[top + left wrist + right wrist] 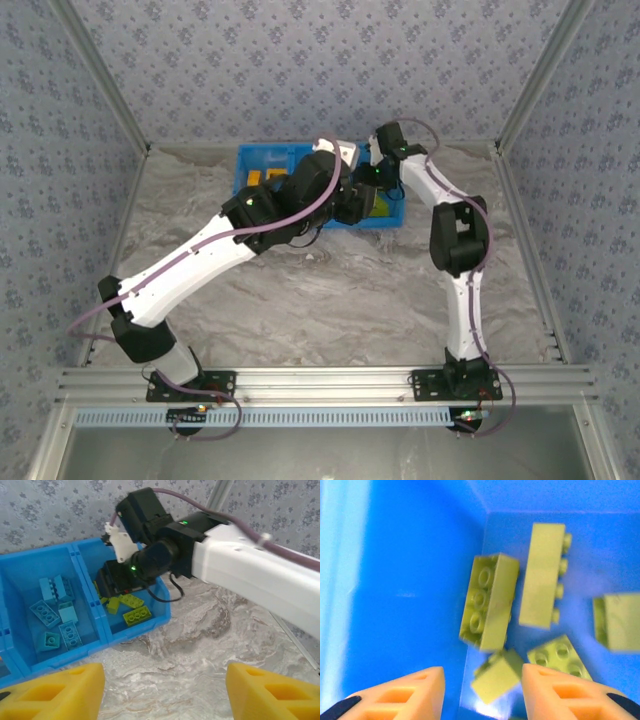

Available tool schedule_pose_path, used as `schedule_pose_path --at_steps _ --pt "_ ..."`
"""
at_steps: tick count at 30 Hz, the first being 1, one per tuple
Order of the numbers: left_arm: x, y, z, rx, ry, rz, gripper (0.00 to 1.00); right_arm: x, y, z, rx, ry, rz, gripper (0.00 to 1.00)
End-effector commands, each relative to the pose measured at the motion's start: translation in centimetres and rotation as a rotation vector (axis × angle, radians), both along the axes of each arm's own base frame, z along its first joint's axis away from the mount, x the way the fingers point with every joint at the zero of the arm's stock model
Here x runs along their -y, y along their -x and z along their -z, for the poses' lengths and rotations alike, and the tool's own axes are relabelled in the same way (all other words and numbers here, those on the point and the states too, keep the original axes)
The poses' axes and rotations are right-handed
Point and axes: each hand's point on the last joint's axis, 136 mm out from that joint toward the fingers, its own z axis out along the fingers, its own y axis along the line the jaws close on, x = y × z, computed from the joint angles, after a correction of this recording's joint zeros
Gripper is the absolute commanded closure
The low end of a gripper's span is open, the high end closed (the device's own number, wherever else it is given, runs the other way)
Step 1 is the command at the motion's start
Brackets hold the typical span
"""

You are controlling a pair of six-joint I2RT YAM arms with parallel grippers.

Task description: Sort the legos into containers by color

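Note:
The blue bin (247, 160) stands at the back of the table. Its right-hand container (165, 611) holds lime legos (136, 615), and the one beside it holds light-blue legos (56, 614). Orange legos (256, 178) show in the left container. My right gripper (482, 672) hangs open inside the lime container, among several lime bricks (487, 600). A small blurred lime brick (497, 676) lies loose below its jaws, touching neither finger. My left gripper (165, 672) stands open over bare marble in front of the bin's right corner, nothing between its yellow fingers (55, 690).
The right arm (240, 565) reaches across above the bin's right end, close to my left wrist (310, 180). Patterned walls and metal posts (525, 95) close in the marble table (330, 300). An aluminium rail (320, 380) runs along the near edge.

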Motion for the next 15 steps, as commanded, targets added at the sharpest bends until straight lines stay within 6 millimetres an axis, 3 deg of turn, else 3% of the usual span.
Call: schedule_pose_path --at_steps 1,2,4,5,6,7,12,15 --pt "-3.4 0.4 -0.9 0.019 0.013 -0.082 0.29 1.9 1.4 -10.1 0.248 0.029 0.077 0.52" --pt "-4.3 0.5 -0.8 0.017 0.012 -0.093 0.25 2.8 2.6 -10.7 0.273 0.048 0.108 0.50" --pt "-6.9 0.4 -0.2 0.014 0.001 -0.143 0.02 5.0 6.0 -13.3 0.366 0.073 0.180 0.39" --pt "-8.3 0.3 0.2 0.011 -0.002 -0.169 0.02 5.9 7.6 -13.7 0.385 0.077 0.211 0.34" --pt "-10.0 0.1 0.8 0.002 -0.002 -0.204 0.02 7.1 9.3 -14.6 0.417 0.086 0.250 0.22" --pt "-11.8 -0.1 1.5 -0.011 0.005 -0.241 0.02 8.2 11.2 -15.2 0.444 0.098 0.282 0.00" --pt "-20.9 0.0 3.1 0.090 -0.026 -0.451 0.02 13.3 19.2 -16.0 0.582 0.198 0.397 0.00" --pt "-27.4 0.6 4.9 0.182 -0.159 -0.721 0.02 17.0 23.0 -15.7 0.630 0.267 0.544 0.00"
